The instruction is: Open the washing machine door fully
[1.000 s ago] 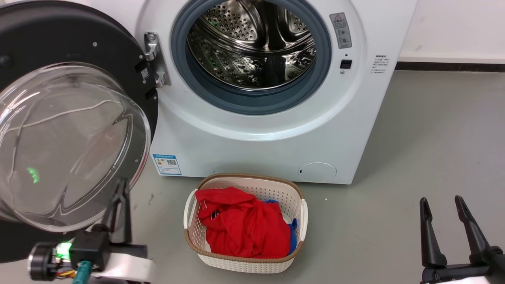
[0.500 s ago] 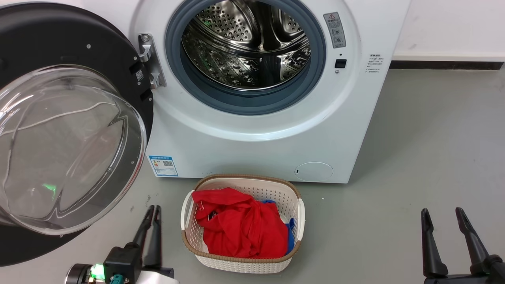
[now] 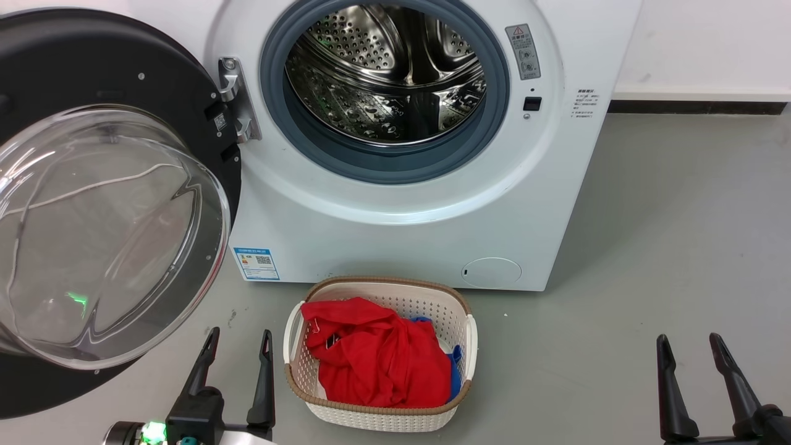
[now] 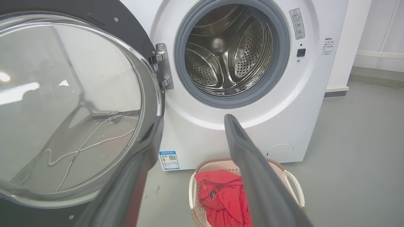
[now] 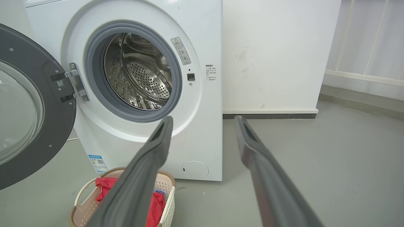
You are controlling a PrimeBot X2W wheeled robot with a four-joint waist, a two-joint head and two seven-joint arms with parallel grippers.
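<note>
Door position: the washing machine door hangs wide open at the left of the white machine, carried on the metal hinge at the left edge of the opening. Its inner face and bulging glass bowl are turned toward the head camera. Steel drum and grey-blue rubber ring are fully exposed. Left hand sits low in the head view, between the door's lower edge and the laundry basket, with its fingers spread and nothing between them. Right hand sits at the lower right over bare grey floor, well apart from the machine, with its fingers likewise spread and empty. From above, the head view looks into the basket, which stands on the floor just in front of the machine and holds a red cloth, with a blue item at its right side. The left wrist view is lower and nearer – one finger of the left hand overlaps the bowl's rim in the picture, and contact cannot be confirmed from it. The right wrist view takes the machine from its right – the door's black ring stands angled away from the front panel, and a white wall adjoins the machine's side, beyond the right hand.
</note>
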